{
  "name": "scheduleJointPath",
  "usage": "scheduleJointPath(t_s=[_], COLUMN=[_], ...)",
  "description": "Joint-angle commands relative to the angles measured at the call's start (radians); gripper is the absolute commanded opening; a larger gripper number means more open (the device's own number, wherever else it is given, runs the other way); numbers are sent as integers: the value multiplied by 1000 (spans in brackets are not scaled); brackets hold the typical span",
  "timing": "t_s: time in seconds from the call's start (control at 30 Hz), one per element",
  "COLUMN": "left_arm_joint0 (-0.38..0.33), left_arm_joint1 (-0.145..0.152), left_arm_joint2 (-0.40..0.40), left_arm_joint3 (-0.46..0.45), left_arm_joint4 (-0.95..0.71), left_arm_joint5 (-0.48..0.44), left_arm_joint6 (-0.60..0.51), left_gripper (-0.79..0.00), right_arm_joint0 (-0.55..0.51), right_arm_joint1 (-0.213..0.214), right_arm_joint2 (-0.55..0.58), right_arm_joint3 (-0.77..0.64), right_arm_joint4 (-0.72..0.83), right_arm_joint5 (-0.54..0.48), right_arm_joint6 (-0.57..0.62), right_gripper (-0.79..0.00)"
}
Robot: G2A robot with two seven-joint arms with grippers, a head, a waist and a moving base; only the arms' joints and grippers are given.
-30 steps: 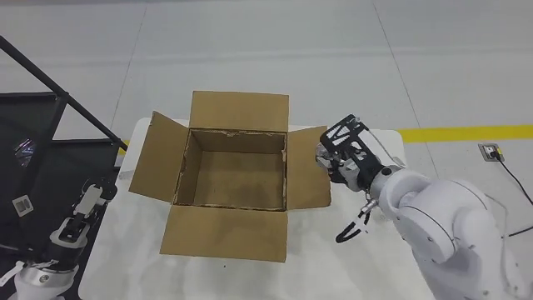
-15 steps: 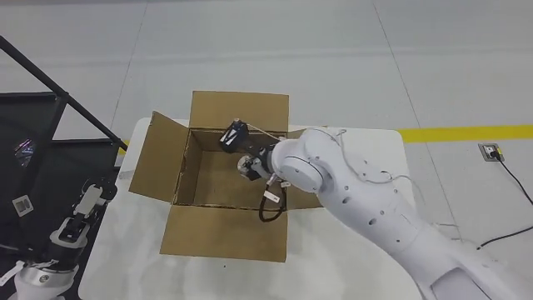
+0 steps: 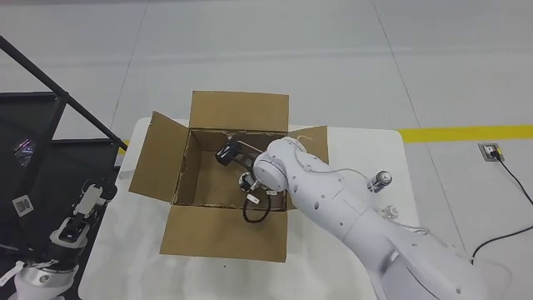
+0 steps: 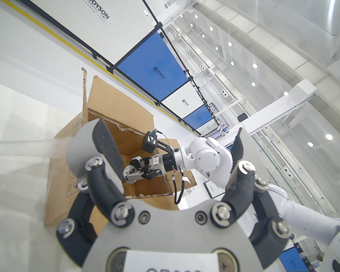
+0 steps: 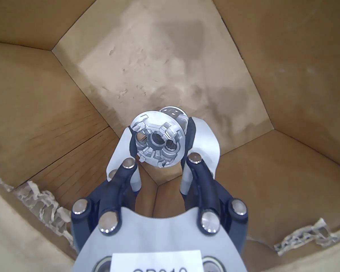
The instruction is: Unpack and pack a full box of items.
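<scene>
Right pincer (image 5: 161, 135) clamped on metal hub (image 5: 156, 144); low inside the box (image 5: 286, 57).
We judge it heavy, rigid, slick; grip across flange.

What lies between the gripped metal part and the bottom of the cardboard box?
Nothing: in the right wrist view the box bottom beyond the metal part is bare.
</scene>
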Motion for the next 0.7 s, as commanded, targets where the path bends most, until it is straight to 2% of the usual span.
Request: scheduleJointPath(t_s=[0.0, 0.03, 0.17, 0.3, 0.33, 0.5, 0.67], left_arm_joint0=[0, 0, 0, 0, 0, 0, 0], left_arm_joint1=[0, 0, 0, 0, 0, 0, 0], left_arm_joint2=[0, 0, 0, 0, 0, 0, 0], left_arm_joint3=[0, 0, 0, 0, 0, 0, 0], left_arm_joint4=[0, 0, 0, 0, 0, 0, 0], left_arm_joint5=[0, 0, 0, 0, 0, 0, 0], left_arm_joint6=[0, 0, 0, 0, 0, 0, 0], left_gripper=[0, 0, 0, 0, 0, 0, 0], right_arm_joint0=[6, 10, 29, 51, 58, 107, 118], right_arm_joint1=[-17, -26, -52, -62, -62, -29, 66], right_arm_joint2=[0, 0, 2, 18, 23, 90, 210], right_arm_joint3=[41, 60, 116, 139, 141, 111, -18], right_arm_joint4=[7, 8, 5, 7, 7, 35, 47], right_arm_joint5=[-13, -22, -38, -57, -64, -117, -172], right_arm_joint6=[-11, -15, -22, -30, -26, -51, -38], right_gripper=[-403, -225, -212, -74, -18, 0, 0])
